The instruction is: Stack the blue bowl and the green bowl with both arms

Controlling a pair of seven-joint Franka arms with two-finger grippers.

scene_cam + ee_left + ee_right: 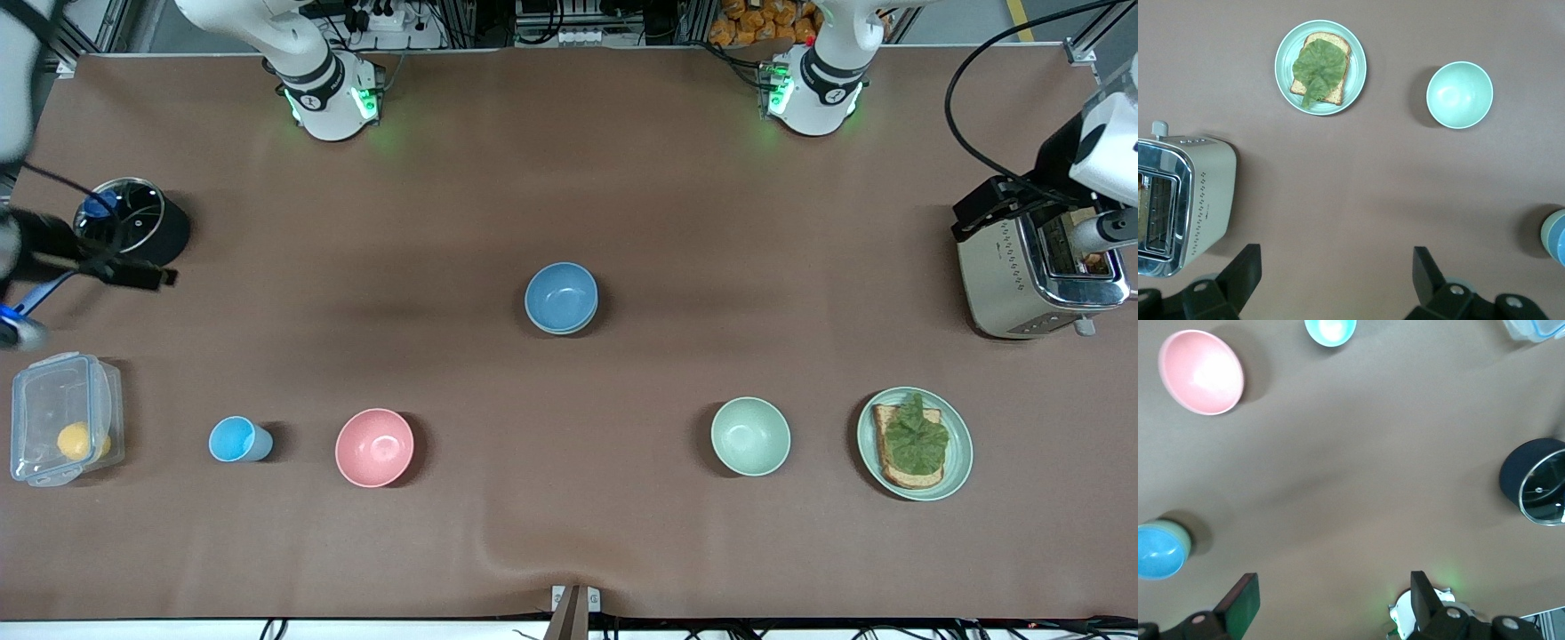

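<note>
Two bowls nested mid-table: blue bowl [561, 296] in green bowl [1183, 535] | left claw [1335, 280] apart | right claw [1331, 600] apart

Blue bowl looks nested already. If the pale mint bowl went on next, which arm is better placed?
Left, probably. The mint bowl lies toward the left arm's end, in view of the open left hand above the toaster. The open right hand hangs by the black pot at the right arm's end.

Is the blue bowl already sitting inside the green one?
Yes: the blue bowl sits nested in the green bowl, whose rim shows around it.
</note>
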